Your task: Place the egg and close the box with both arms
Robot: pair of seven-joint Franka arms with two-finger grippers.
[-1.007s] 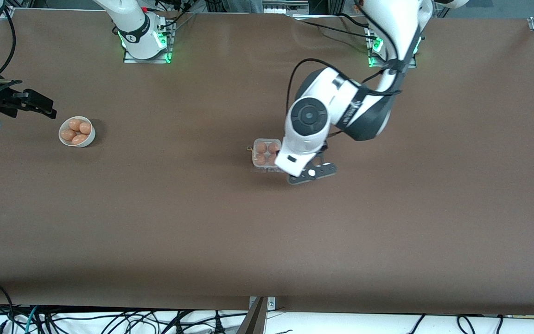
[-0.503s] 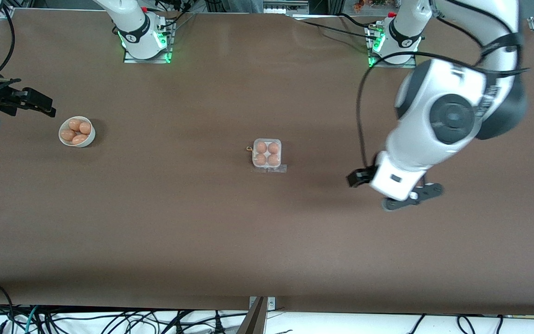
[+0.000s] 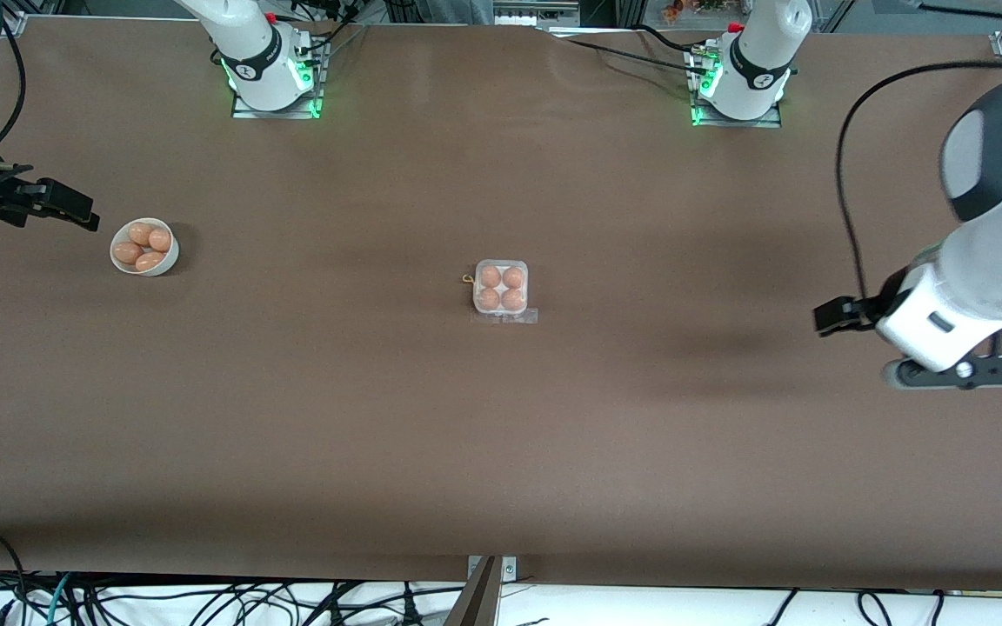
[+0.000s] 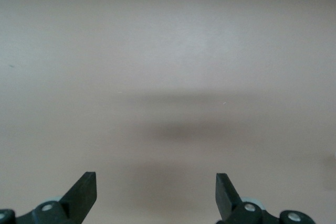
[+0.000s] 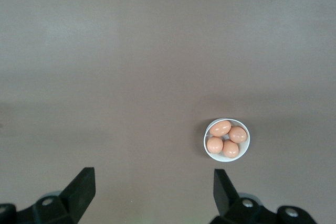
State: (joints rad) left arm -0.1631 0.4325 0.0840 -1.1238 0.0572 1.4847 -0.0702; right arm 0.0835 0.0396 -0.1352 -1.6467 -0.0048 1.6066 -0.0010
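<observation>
The left gripper (image 4: 156, 195) hangs with its jaws spread wide and nothing between them, over bare table (image 3: 727, 452) well away from the box (image 3: 501, 288), toward the left arm's end. The right gripper (image 5: 153, 192) is likewise wide open and empty, high over the table toward the right arm's end, with the round white bowl (image 3: 145, 247) of four spare eggs in its wrist view, also well apart from the box. The box sits mid-table, a landmark between the two arms, with an orange-brown egg in each of its four cells, so the egg (image 3: 512, 299) looks already placed. Whether the clear lid is folded down over the eggs or lying open is hard to read; a clear flap shows flat on the table at the edge of the box nearer the front camera, which may be the lid still open or only a lip. If the lid is indeed open, closing it well probably means bringing both grippers back beside the box: one to steady the white tray at its edge clear of the eggs, the other to slip under the flap, swing it over gently and press at the rim, not over an egg, so nothing cracks or slides. If it is shut, both arms simply wait clear.
</observation>
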